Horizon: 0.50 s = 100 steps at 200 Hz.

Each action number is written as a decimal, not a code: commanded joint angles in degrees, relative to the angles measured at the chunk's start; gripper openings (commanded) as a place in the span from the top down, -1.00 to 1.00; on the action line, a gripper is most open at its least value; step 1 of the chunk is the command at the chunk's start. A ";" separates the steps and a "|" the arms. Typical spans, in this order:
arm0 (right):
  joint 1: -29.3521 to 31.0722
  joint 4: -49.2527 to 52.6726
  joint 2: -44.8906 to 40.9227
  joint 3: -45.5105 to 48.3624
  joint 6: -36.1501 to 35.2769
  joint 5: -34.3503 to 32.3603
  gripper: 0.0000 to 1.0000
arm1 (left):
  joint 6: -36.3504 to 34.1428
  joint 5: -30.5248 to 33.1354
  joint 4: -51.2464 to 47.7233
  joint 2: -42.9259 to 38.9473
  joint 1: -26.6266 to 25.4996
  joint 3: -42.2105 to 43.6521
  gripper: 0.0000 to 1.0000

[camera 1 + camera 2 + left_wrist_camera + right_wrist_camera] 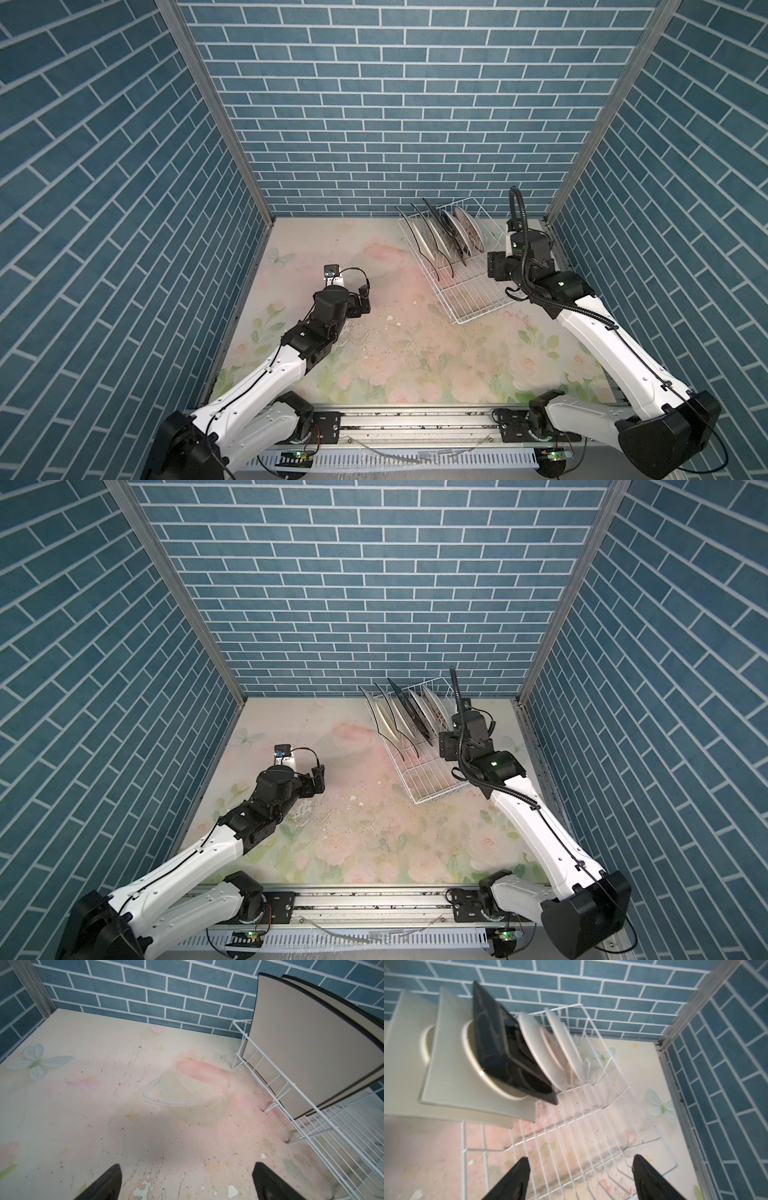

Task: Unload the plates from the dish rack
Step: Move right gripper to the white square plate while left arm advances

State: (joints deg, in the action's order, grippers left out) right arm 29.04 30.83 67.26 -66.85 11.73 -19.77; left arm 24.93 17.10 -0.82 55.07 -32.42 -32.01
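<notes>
Dish rack (471, 291): white wire, stood right of centre in both top views, near the back wall.
Plates (440, 239): five, stood on edge in the rack's far half. They were two cream square ones (467, 1084), a black one (500, 1049) and two round white ones (538, 1043).
Right gripper (580, 1165): jaws apart, empty, hung above the rack's bare near half.
Left gripper (188, 1176): jaws wide, empty, hung over the floral table (374, 332), left of centre.
</notes>
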 commanded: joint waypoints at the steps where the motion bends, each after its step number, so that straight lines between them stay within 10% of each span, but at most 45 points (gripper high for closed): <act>1: 5.28 -1.02 -1.70 2.24 0.31 -1.14 -0.46 | 2.78 0.91 -1.98 0.23 -2.14 0.14 -0.99; 100: 14.07 -47.05 0.73 28.22 -18.79 10.11 -0.21 | 5.74 -2.29 2.22 0.30 -4.41 4.34 -0.99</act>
State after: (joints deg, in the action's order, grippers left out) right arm 42.87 0.78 66.30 -41.45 -0.86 -13.91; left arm 29.43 15.16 -0.54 56.31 -36.42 -28.71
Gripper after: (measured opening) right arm 0.605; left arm 0.996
